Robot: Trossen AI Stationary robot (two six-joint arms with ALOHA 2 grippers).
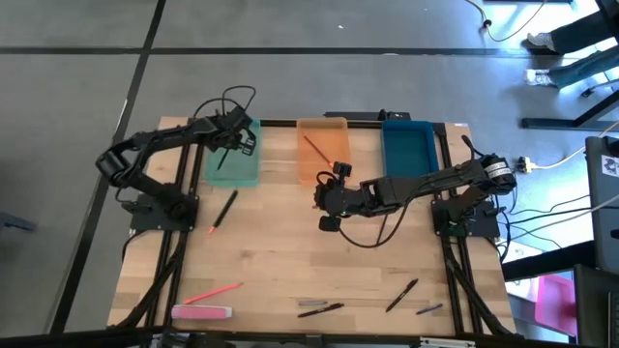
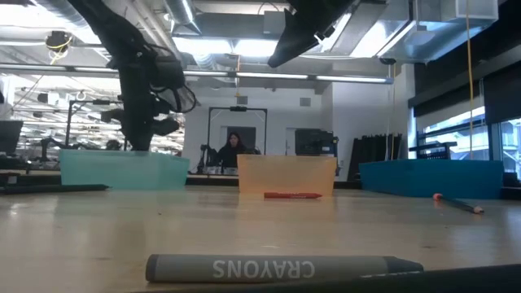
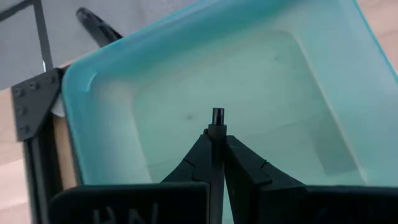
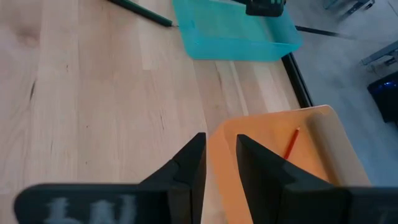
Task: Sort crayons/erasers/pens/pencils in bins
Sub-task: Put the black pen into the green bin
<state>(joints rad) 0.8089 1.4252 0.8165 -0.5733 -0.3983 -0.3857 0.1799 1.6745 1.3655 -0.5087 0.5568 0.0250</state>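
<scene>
My left gripper (image 1: pixel 235 138) hangs over the teal-green bin (image 1: pixel 233 172) and is shut on a black pen (image 3: pixel 217 114). My right gripper (image 1: pixel 327 200) is over the table at the orange bin's (image 1: pixel 322 169) near edge. Its fingers are a little apart with nothing between them (image 4: pixel 221 158). A red pencil (image 1: pixel 314 147) lies slanted in the orange bin. The blue bin (image 1: pixel 408 150) stands to its right. On the table lie a dark pencil (image 1: pixel 222 209), a pink pencil (image 1: pixel 214 292), the pink eraser (image 1: pixel 201 312) and black pens (image 1: pixel 401 295). My left gripper pinches the black pen between its two fingers (image 3: pixel 198 163), which lie along it. The pen's blunt end (image 3: pixel 217 113) sticks out just past the fingertips. It is lifted clear above the teal-green bin's floor (image 3: pixel 261 93). How far back it reaches is hidden by the fingers.
A grey crayon (image 2: pixel 285 267) lies at the table's near edge beside a pen (image 1: pixel 319 309). Another short stick (image 1: pixel 430 309) lies near the right front corner. Bare wood spreads between the bins and these things. A person (image 2: pixel 233 150) sits in the room beyond.
</scene>
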